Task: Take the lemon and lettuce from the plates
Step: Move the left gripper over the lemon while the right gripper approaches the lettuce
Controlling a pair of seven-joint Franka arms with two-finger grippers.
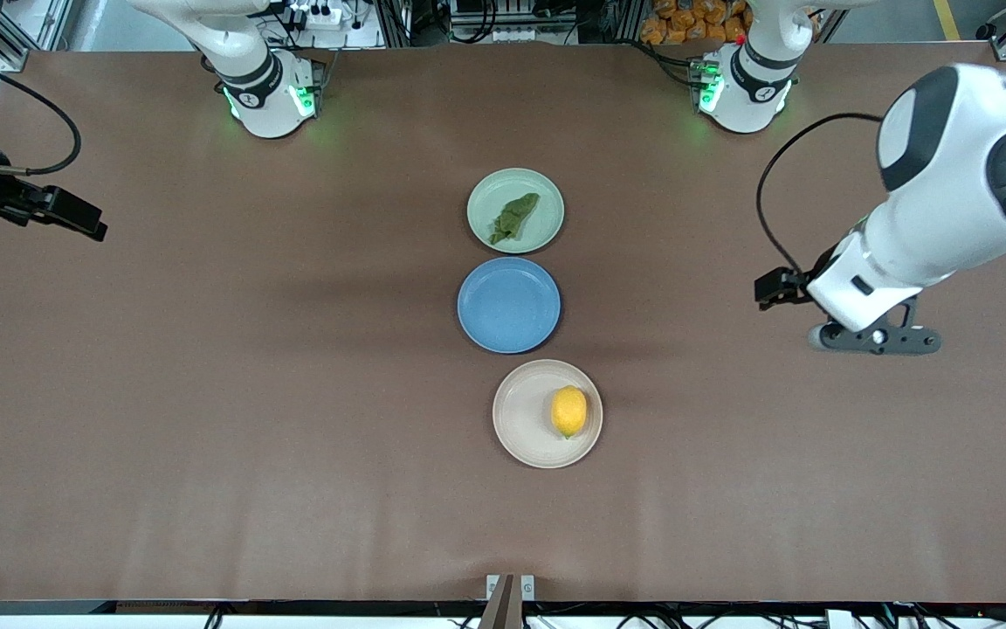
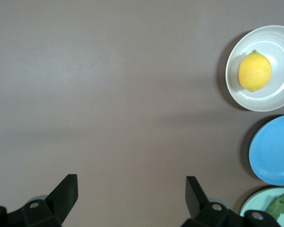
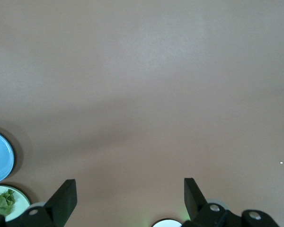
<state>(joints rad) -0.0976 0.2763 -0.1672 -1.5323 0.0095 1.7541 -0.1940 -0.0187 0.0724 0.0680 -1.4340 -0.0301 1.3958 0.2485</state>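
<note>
The lemon [image 1: 568,411], nearest the front camera, lies on the beige plate [image 1: 521,419] toward its rim on the left arm's side; it looks firm, rounded and smooth enough to roll, so a grip across its short middle seems safest. The lettuce [image 1: 514,217], on the mint plate [image 1: 548,196] past the empty blue plate [image 1: 509,305] mid-tabletop, looks limp and light, best pinched at its bunched centre. The left gripper [image 2: 131,194] hangs wide open and empty near the tabletop's left-arm edge, well apart from the lemon; the right gripper [image 3: 130,195], also wide open and empty, waits at the right-arm edge.
</note>
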